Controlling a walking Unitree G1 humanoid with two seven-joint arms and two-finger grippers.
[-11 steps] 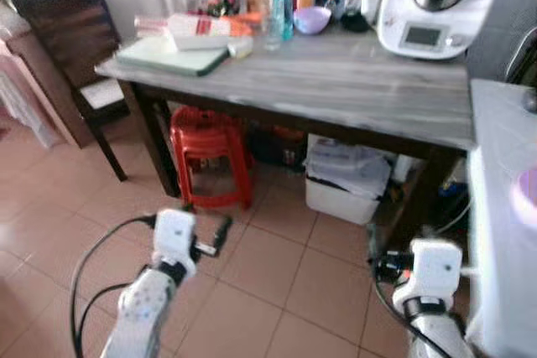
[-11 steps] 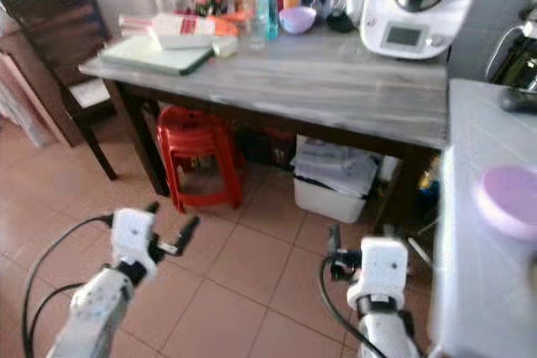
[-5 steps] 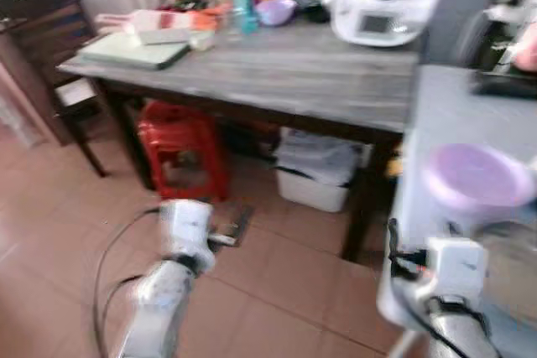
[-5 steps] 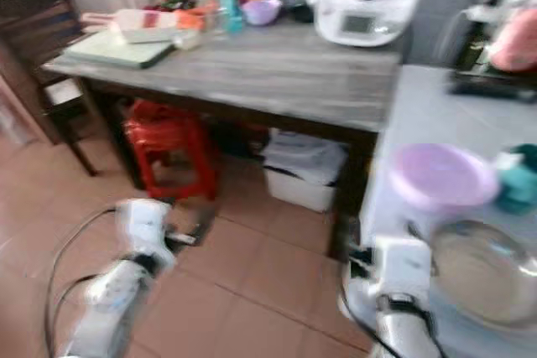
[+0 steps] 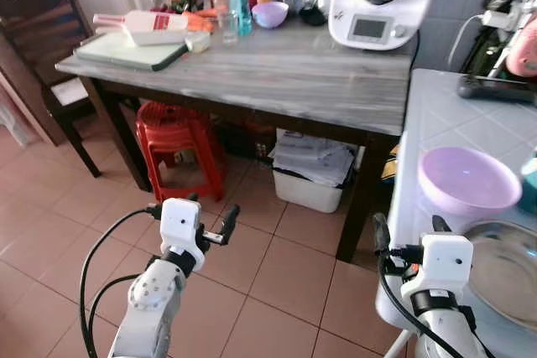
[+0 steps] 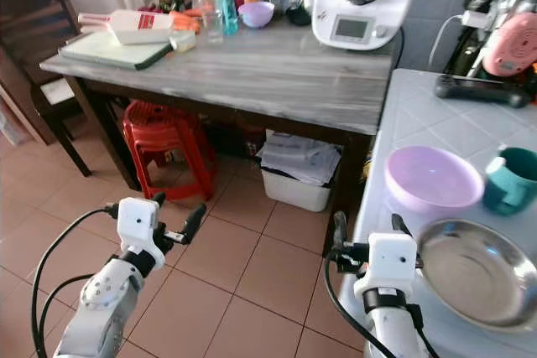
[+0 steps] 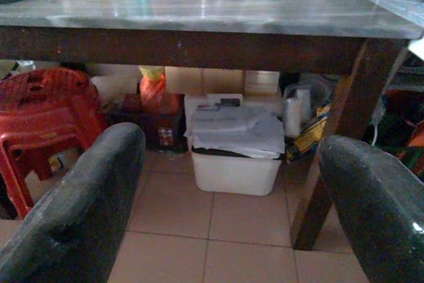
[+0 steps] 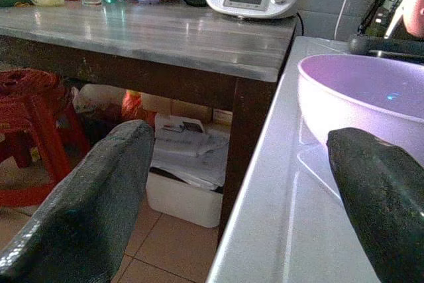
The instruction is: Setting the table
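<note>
A light purple bowl (image 6: 433,178) stands on the white tiled counter (image 5: 445,123) at my right, with a steel pan (image 6: 474,272) and a teal mug (image 6: 509,180) beside it. The grey wooden table (image 5: 277,73) stretches ahead, its near half bare. My right gripper (image 6: 367,228) is open and empty at the counter's left edge, just short of the bowl (image 8: 371,91). My left gripper (image 5: 193,209) is open over the floor tiles, pointing under the table, with nothing between its fingers (image 7: 79,217).
At the table's far side are a white kitchen machine (image 5: 375,2), a small purple bowl (image 5: 270,13), bottles and a green board (image 5: 134,49). Red stools (image 5: 179,136) and a white bin (image 5: 312,182) sit underneath. A dark chair (image 5: 50,39) stands left.
The camera has swung to the right, bringing the white counter with the purple bowl, mug and pan into view. Both grippers stay open and low.
</note>
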